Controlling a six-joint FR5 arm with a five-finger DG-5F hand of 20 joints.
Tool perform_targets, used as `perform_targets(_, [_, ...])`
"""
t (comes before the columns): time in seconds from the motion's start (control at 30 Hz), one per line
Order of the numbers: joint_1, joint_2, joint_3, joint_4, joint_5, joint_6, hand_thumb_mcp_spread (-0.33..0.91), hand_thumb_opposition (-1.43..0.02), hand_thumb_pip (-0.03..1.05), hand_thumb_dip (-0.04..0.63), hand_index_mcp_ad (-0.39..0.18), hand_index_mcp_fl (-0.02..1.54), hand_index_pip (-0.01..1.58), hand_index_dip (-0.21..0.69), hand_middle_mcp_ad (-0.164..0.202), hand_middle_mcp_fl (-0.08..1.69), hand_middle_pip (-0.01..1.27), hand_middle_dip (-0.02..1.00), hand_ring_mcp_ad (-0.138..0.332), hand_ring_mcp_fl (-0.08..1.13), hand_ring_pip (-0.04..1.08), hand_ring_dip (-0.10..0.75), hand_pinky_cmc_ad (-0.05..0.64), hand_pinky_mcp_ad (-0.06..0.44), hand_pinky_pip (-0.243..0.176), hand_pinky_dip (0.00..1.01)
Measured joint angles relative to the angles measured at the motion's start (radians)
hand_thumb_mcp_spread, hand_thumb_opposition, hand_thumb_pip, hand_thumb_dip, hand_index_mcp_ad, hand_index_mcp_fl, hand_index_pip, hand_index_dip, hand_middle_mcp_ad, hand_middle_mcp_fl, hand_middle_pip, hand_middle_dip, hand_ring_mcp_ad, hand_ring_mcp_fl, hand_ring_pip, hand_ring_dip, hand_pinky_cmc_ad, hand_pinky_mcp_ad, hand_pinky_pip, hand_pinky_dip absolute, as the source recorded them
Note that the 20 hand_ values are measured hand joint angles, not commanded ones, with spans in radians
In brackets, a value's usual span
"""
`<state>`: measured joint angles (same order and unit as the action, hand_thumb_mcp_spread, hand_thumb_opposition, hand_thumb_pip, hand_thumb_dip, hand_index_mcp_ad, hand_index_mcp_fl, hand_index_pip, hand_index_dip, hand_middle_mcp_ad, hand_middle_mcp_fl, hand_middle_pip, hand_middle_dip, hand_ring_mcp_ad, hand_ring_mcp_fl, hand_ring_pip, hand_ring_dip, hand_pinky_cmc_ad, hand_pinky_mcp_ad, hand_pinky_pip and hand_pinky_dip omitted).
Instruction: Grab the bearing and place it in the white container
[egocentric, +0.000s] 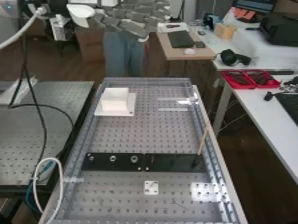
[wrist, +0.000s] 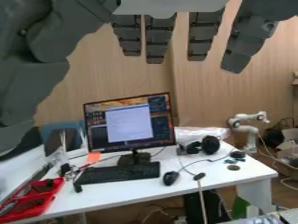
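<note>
Perforated metal covers the desk (egocentric: 136, 137), which stands beside a white side table (egocentric: 265, 116) carrying the red trays (egocentric: 247, 87).

High view: the white container (egocentric: 115, 99) rests on the desk, to the view's left of the red trays and slightly nearer the camera. Nearer the camera than those trays lies a black plate (egocentric: 169, 162), crosswise on the desk, bearing three small round metal pieces (egocentric: 134, 159) toward its left end; I can't tell which one is the task's bearing. A thin wooden stick (egocentric: 202, 142) rises at its other end, nearer the red trays. The hand (egocentric: 126, 21) hangs up and to the view's left of the trays, well apart from container and black plate, its fingers spread out.

Wrist view: the hand (wrist: 159, 37) is wide open, fingers straight and gripping nothing. Beside the red trays is a keyboard (wrist: 118, 172); the monitor (wrist: 130, 124) stands behind it, and on the monitor's far side from the trays sit black headphones (wrist: 210, 145).
</note>
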<state>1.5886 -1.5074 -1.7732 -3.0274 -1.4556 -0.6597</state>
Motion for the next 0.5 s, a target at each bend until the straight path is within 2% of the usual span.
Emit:
perform_targets(0.13, [0.007, 0.004, -0.023, 0.019, 0.024, 0.003, 0.23, -0.66, 0.31, 0.009, -0.040, 0.02, 0.08, 0.021, 0.005, 0.00, 0.14, 0.13, 0.164, 0.00, 0.09, 0.044, 0.379, 0.297, -0.080, 0.20])
perform_targets(0.33, [0.018, 0.011, -0.051, 0.046, 0.062, -0.021, 0.25, -0.68, 0.31, 0.002, -0.040, 0.02, 0.08, 0.021, 0.005, 0.00, 0.14, 0.13, 0.169, 0.00, 0.09, 0.044, 0.380, 0.295, -0.091, 0.20])
perform_targets(0.5, [0.025, 0.008, -0.105, 0.100, 0.104, 0.007, 0.25, -0.68, 0.32, 0.010, -0.040, 0.02, 0.08, 0.021, 0.005, 0.00, 0.14, 0.13, 0.169, 0.00, 0.09, 0.044, 0.394, 0.295, -0.091, 0.20])
